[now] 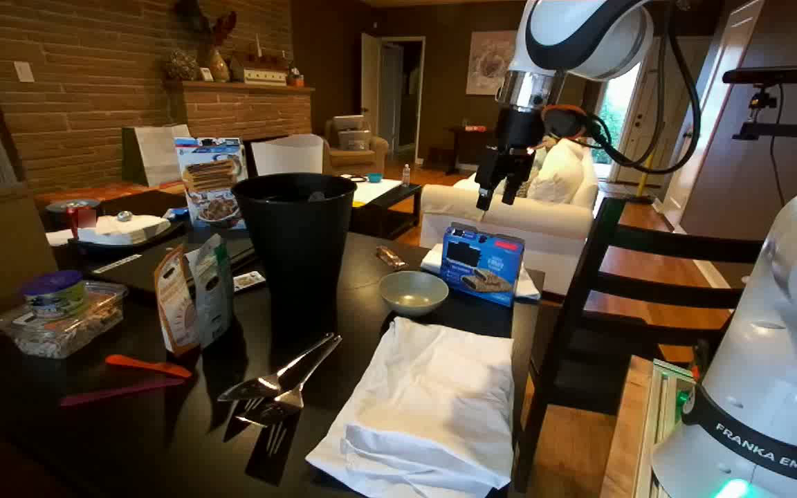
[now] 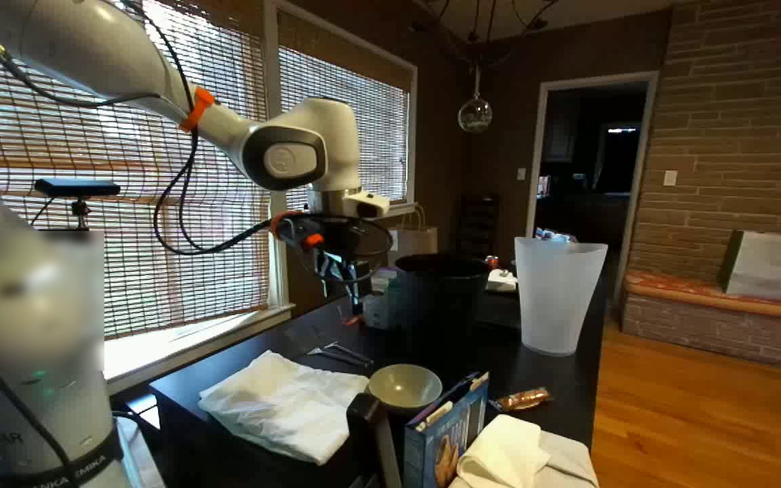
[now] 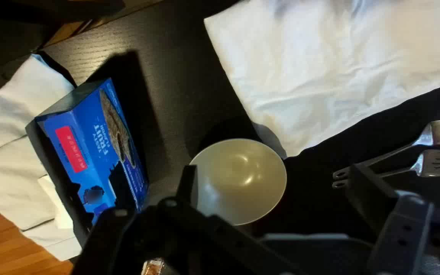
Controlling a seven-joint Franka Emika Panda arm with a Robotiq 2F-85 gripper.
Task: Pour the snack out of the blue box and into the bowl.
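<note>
Smooth round grey bowl, rectangular blue cardboard carton set beside bowl, creased white cloth laid near bowl, Robotiq gripper held higher than bowl, jaws parted.

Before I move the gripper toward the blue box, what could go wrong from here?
The blue box stands upright near the edge of the table, so a clumsy bump from the open gripper might topple it, perhaps over that edge. The bowl sits close beside the box, so a low approach or a falling box could clip and shift it.
</note>
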